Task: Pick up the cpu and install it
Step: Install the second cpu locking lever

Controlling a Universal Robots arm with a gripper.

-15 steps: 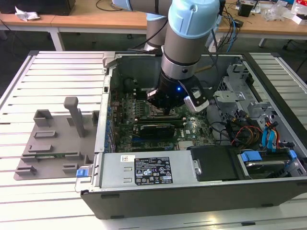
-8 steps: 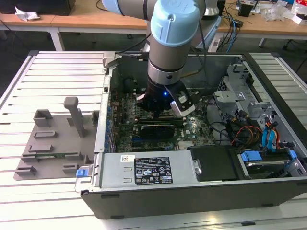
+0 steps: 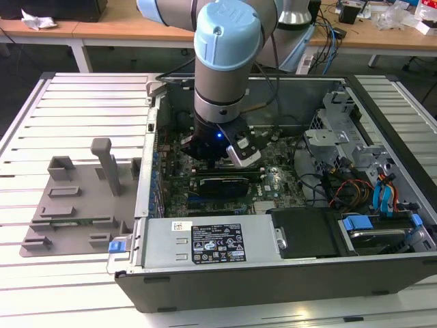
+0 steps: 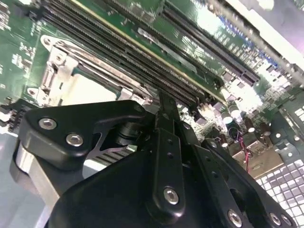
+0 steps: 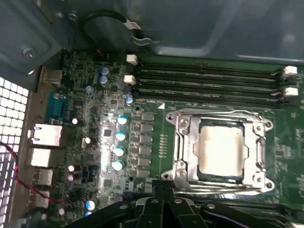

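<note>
Looking from the near edge inward, you see the open computer case (image 3: 273,273) lying on the slatted table (image 3: 75,102), with a grey fixture plate (image 3: 75,212) just beside it at the exterior view's left. Past the power supply (image 3: 212,242), the arm reaches down into the case over the motherboard (image 5: 142,137). The gripper (image 5: 164,202) hangs just above the board; its fingers are shut, and nothing shows in its hold. The cpu (image 5: 222,152) sits seated in the metal-framed socket (image 5: 183,142), its pale top exposed. Beyond the socket run the memory slots (image 5: 209,80).
</note>
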